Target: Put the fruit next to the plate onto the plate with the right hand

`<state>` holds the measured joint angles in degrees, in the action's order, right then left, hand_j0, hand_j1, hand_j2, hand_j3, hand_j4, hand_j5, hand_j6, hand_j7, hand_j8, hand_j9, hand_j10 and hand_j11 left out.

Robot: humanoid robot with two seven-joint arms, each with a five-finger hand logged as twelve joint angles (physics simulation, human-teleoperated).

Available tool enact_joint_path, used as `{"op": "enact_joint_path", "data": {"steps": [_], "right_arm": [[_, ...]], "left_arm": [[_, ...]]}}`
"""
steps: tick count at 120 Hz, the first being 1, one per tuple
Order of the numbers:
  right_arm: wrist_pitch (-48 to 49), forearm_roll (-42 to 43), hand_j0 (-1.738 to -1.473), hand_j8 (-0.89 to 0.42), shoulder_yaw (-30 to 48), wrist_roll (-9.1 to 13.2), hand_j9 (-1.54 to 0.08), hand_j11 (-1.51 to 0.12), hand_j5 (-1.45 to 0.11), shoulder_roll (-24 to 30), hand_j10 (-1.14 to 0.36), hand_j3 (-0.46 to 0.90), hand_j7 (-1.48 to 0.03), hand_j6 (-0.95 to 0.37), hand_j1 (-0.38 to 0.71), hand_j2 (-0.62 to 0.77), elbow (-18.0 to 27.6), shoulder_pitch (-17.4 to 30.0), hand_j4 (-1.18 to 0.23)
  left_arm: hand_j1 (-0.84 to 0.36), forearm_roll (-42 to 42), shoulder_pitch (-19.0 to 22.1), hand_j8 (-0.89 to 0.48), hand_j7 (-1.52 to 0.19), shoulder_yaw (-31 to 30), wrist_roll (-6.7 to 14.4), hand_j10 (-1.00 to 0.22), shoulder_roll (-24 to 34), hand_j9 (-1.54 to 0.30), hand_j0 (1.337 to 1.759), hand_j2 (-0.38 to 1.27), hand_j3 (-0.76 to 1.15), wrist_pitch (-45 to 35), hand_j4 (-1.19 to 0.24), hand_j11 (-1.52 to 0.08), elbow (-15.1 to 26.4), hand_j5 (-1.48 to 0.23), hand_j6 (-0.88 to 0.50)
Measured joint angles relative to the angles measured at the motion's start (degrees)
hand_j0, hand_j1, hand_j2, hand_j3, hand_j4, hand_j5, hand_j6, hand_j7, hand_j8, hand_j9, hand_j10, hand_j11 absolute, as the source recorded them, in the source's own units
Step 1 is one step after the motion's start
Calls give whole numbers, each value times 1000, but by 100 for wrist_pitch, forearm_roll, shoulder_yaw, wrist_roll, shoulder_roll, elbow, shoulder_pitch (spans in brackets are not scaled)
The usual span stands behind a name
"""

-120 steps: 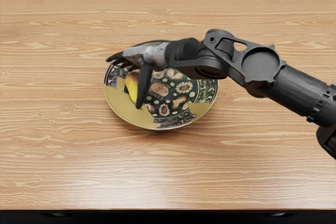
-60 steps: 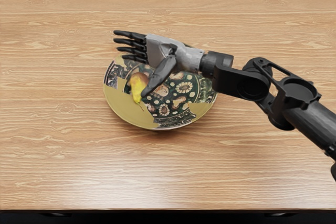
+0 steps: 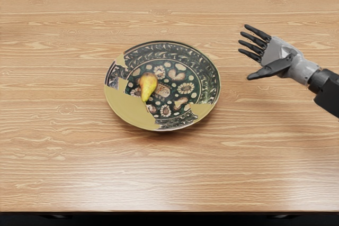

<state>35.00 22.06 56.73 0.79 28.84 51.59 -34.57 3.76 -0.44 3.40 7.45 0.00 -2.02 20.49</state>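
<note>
A yellow pear [image 3: 147,86] lies on the left half of the patterned plate [image 3: 204,78], which sits in the middle of the wooden table. My right hand [image 3: 259,56] hovers well to the right of the plate, clear of it. Its fingers [image 3: 253,42] are spread and hold nothing. The left arm does not show.
The wooden table [image 3: 63,162] stretches to all sides of the plate. Its far edge runs along the top of the view and its near edge along the bottom.
My right hand has let go of the pear, opened, and drawn back from over the plate to the right. The pear now rests uncovered on the plate.
</note>
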Motion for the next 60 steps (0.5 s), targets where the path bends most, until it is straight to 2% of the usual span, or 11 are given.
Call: {"op": "enact_joint_path", "data": {"steps": [22,60], "right_arm": [[0,-227,-1658,2,602,4,0,0,0,605,1,0,0,2,-349,2,-7,535,0],[0,-410,-1658,2,779,12,0,0,0,806,2,0,0,2,-349,2,-15,674,0]], "left_arm": [[349,0,-184,0,0,3,-5,0,0,0,1658,0,0,0,0,0,-1,0,0],[349,1,-185,0,0,-4,-7,0,0,0,1658,0,0,0,0,0,-1,0,0]]}}
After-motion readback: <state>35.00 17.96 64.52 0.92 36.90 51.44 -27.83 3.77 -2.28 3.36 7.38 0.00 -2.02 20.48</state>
